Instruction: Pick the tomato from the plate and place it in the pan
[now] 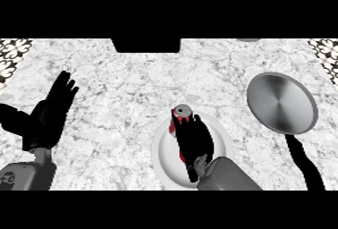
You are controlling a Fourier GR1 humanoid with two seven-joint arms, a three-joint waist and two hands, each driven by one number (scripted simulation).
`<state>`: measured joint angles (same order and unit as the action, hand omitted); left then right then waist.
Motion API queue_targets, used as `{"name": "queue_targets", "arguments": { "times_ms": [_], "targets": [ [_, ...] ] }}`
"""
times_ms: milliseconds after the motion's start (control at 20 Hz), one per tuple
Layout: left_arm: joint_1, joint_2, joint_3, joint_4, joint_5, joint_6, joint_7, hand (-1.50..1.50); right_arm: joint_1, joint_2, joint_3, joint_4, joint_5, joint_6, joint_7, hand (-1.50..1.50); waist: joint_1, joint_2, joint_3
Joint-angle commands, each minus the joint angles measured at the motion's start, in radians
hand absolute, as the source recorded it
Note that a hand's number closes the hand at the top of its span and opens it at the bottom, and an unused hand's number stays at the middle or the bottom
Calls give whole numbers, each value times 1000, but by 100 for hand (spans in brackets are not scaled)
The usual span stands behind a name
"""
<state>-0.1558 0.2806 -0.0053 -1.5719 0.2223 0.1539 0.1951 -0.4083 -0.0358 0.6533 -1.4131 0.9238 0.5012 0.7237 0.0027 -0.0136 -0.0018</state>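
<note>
**Right hand [196, 141] over the tomato [174, 125]; pan [282, 103] at two o'clock**
The tomato sits at the plate's [165, 162] twelve o'clock edge, under my right hand. Only a red sliver shows at nine, so I cannot tell whether it is held. The pan is nearer this hand. The left hand [52, 112] rests open, far off at nine.

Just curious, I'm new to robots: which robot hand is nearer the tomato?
Right. The right robot hand lies over the tomato on the plate; the left robot hand rests open far to its left.
</note>
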Motion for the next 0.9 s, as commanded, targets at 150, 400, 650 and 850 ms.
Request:
{"name": "queue_targets", "arguments": {
  "times_ms": [150,400,650,850],
  "targets": [
    [-27,-14,7,15,-19,-14,16,0,-28,34,11,146,32,-45,-149,150,2,15,2],
    [21,-48,-9,-76,-41,8,40,0,-30,35,34,219,31,-162,-178,150,7,14,2],
    [-21,-15,43,-34,-33,-24,63,0,44,34,-7,195,92,-199,-266,150,0,14,2],
    [26,-39,7,-37,-66,-20,14,0,14,35,-92,150,-4,-209,-67,150,6,14,2]
  ]
}}
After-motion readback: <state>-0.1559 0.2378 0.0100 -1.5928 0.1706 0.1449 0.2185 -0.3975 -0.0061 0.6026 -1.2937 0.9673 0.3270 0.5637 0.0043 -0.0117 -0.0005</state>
